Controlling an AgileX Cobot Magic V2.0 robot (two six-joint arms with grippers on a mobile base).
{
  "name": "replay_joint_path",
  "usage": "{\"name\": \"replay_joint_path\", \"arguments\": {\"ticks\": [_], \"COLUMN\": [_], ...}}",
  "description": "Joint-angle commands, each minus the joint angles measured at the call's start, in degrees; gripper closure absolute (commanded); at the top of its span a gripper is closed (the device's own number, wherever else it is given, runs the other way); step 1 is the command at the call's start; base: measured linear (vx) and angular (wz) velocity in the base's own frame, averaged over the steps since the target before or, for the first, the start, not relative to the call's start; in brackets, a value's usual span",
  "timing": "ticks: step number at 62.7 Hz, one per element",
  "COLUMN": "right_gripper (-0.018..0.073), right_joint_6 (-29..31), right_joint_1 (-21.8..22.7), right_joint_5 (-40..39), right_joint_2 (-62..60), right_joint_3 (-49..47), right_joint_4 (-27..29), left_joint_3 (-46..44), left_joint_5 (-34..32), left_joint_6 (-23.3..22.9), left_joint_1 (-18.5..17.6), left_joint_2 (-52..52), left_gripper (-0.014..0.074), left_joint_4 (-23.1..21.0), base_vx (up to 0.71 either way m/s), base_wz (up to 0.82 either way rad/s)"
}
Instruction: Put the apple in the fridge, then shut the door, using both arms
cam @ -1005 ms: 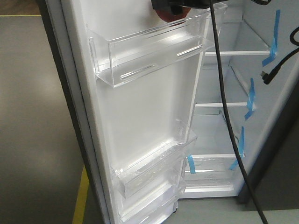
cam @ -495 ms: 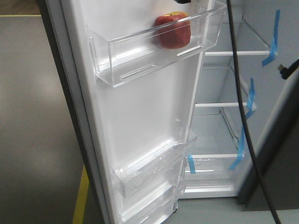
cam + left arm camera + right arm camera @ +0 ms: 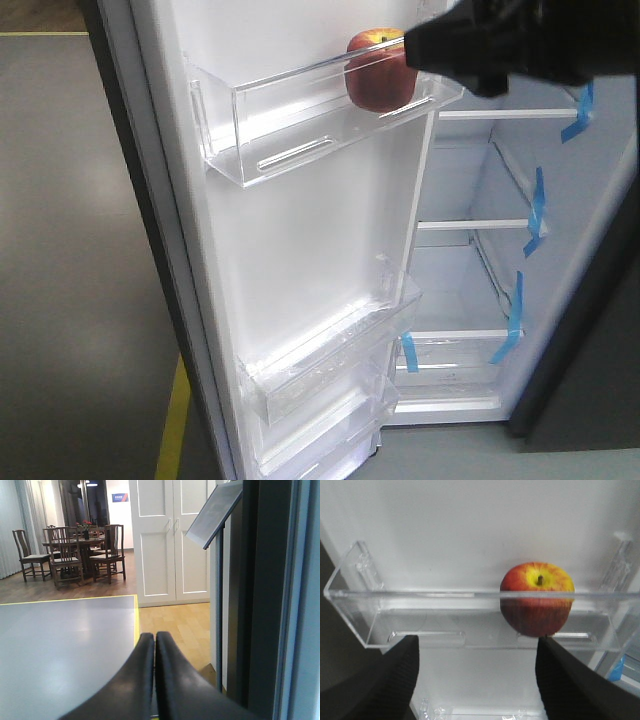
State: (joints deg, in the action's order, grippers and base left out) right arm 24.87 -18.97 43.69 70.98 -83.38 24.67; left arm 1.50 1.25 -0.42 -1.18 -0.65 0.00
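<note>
The red and yellow apple [image 3: 372,78] [image 3: 537,597] rests in the top clear bin [image 3: 300,120] on the white inside of the open fridge door [image 3: 300,230]. My right gripper [image 3: 477,645] is open, drawn back in front of and below the bin, with nothing between its fingers [image 3: 400,675]. The right arm [image 3: 520,45] shows as a black blur just right of the apple. The fridge [image 3: 470,270] stands open with its white interior and glass shelves. My left gripper [image 3: 154,637] is shut and empty, beside the door's dark outer edge [image 3: 260,590].
More clear bins [image 3: 330,360] line the lower door. Blue tape strips [image 3: 536,210] mark the fridge's inner edge. A yellow floor line [image 3: 172,420] runs left of the door. Beyond the left gripper are a grey floor [image 3: 60,640], white doors [image 3: 170,535] and a dining table with chairs [image 3: 75,550].
The right gripper let go of the apple in the top door bin and pulled back. The arm now crosses the upper right of the front view, and the hanging cable is gone from it.
</note>
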Motion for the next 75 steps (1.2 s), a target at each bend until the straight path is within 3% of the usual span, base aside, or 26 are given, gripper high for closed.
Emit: {"name": "replay_joint_path", "arguments": {"ticks": [1,31,75], "right_gripper": [0.0087,0.0087,0.0087], "right_joint_6": [0.93,0.93,0.68], "right_joint_1": [0.02,0.02,0.08], "right_joint_5": [-7.5,-5.22,13.12], "right_joint_2": [-7.31,-34.85,-61.03], "right_joint_3": [6.15,34.64,48.87], "right_joint_4": [2.08,5.64,9.26], "left_joint_3": [1.21,1.21,1.21], "left_joint_5": [-4.32,-4.32,-4.32], "left_joint_6": [-0.54,-0.54,-0.54], "left_joint_1": [0.04,0.04,0.04], "left_joint_2": [-0.87,-0.87,-0.87], "left_gripper": [0.0603,0.0603,0.0603], "left_joint_4": [0.0,0.0,0.0], "base_vx": [0.0,0.0,0.0], "base_wz": [0.0,0.0,0.0]}}
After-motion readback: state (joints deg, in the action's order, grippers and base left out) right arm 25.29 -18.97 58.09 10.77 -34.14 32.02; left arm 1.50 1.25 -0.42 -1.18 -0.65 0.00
